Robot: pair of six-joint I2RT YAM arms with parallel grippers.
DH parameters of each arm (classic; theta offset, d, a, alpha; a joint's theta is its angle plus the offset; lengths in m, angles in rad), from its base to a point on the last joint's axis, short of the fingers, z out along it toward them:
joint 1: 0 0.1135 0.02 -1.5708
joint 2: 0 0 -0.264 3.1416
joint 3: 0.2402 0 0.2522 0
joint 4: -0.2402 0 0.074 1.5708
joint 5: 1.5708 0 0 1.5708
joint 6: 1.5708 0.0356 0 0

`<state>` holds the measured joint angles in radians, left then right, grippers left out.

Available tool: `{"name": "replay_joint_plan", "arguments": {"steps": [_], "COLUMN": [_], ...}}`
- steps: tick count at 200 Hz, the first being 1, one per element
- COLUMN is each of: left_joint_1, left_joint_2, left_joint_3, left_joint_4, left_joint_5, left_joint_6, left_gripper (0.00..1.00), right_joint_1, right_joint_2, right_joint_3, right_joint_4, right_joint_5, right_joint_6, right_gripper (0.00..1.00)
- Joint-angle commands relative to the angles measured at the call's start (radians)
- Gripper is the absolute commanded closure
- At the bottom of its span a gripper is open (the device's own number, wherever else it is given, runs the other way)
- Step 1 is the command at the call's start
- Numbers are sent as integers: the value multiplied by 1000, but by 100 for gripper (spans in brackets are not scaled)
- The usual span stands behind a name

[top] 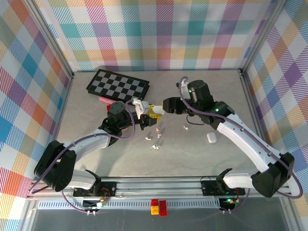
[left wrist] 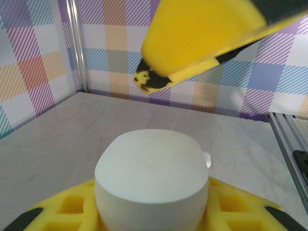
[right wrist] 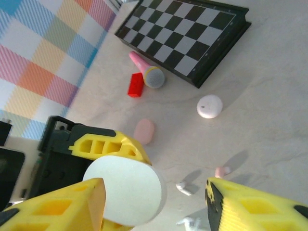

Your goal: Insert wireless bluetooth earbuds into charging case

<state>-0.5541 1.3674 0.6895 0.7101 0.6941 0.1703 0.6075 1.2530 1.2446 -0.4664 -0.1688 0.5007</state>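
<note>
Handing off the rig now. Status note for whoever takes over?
Left claw: shut on a white charging case, held above the table; lid looks closed.
Right claw: open, right beside that case.
Earbuds: loose on the table, near a pink case and a second white case.
Done: one case in hand.
Left: open it and seat the buds.

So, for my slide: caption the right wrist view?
Left end effector holds a white case within the open right end effector, near loose earbuds.
</note>
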Motion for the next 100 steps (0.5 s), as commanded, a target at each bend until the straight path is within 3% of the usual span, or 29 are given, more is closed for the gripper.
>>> {"name": "replay_joint_plan", "arguments": {"steps": [1, 18, 62, 100], "left_joint_1": [3, 3, 4, 3], "left_joint_2": [-36, -39, -5, -2], "left_joint_3": [6, 5, 4, 19], "left_joint_4": [66, 89, 240, 241], "left_joint_5": [3, 7, 14, 41], "left_joint_6": [-23, -44, -143, -140], "left_gripper": [68, 68, 68, 68], "right_joint_1": [-88, -129, -140, -136], "right_joint_2": [-63, -77, -34, 43], "right_joint_3": [-109, -189, -309, -360], "right_joint_4": [181, 323, 632, 886], "right_joint_5": [-233, -371, -565, -627], "right_joint_6": [242, 389, 607, 775], "right_gripper": [39, 36, 35, 37]}}
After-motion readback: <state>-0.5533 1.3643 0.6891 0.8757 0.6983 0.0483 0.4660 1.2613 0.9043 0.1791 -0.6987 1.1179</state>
